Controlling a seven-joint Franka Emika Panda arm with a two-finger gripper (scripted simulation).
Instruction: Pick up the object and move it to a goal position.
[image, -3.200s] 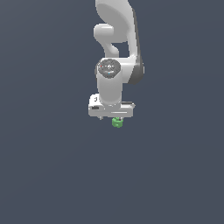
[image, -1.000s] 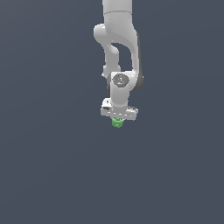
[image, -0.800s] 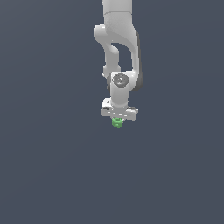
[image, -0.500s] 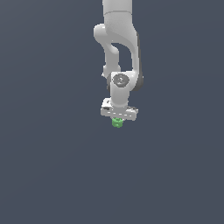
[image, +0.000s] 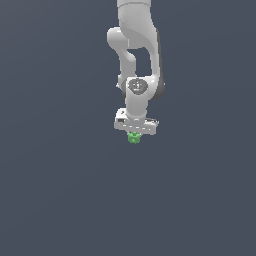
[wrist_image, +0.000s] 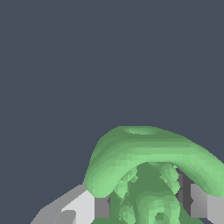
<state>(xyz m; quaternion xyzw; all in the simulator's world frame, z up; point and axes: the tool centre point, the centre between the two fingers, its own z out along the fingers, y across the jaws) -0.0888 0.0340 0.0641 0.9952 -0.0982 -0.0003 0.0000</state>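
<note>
Exterior view: white two-fingered hand (image: 134, 135) clamped on small bright green bumpy cup-like object (image: 133, 138), above dark grey-blue tabletop (image: 60, 200).

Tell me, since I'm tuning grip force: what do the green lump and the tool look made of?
The small bright green bumpy lump looks matte, like soft plastic or rubber: flat shading, no glints. The white tool reads as smooth painted metal or hard plastic, with dark grey finger pads. Being renders, both are guesses.
</note>
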